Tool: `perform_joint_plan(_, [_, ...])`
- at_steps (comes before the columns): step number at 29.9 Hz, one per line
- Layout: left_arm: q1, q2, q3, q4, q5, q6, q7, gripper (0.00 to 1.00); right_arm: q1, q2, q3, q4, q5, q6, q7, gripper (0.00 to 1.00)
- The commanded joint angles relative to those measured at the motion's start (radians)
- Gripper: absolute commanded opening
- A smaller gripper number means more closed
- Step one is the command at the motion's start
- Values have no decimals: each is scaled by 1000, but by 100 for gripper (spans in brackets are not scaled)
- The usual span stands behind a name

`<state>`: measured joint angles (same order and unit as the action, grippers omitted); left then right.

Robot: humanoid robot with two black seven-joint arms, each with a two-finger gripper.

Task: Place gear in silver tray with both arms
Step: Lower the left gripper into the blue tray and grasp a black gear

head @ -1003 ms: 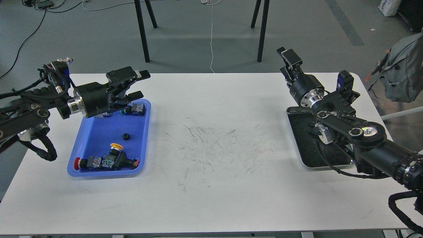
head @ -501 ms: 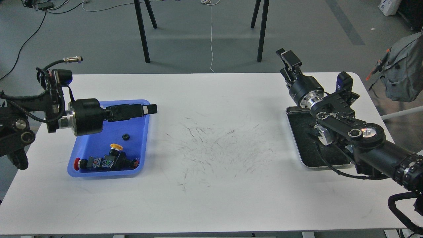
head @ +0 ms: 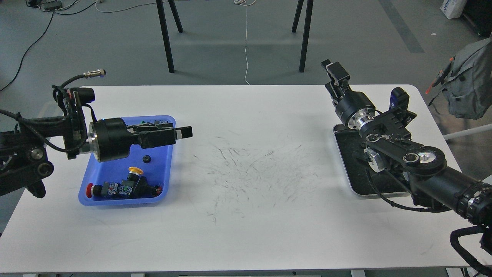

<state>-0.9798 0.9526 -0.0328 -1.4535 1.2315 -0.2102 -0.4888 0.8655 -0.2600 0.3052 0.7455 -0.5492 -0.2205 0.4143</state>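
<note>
Your white table (head: 246,215) carries the work at its two ends: a blue tray (head: 115,200) of parts on the left, the silver tray (head: 355,184) on the right, well apart. Your left gripper (head: 180,134) hangs level over the blue tray's right rim, fingers close together, with nothing seen between them. The small black gear (head: 146,158) lies loose on the tray floor just below, apparently next to be picked. Push-button switches (head: 123,188) crowd nearby. Your right gripper (head: 333,73) waits raised past the silver tray's far end; its fingers are open.
</note>
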Motion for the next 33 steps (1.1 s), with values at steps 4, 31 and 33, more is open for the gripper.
perform_joint_plan(4, [1, 17, -24, 15, -136, 23, 0, 100, -2, 13, -1, 0, 0, -10, 0, 84])
perform_joint_plan(31, [24, -212, 47, 498, 220, 127, 0, 100, -10, 13, -6, 18, 0, -23, -2, 84])
perform_joint_plan(33, [44, -212, 59, 492, 241, 146, 0, 100, -10, 13, -5, 18, 0, -23, -2, 84])
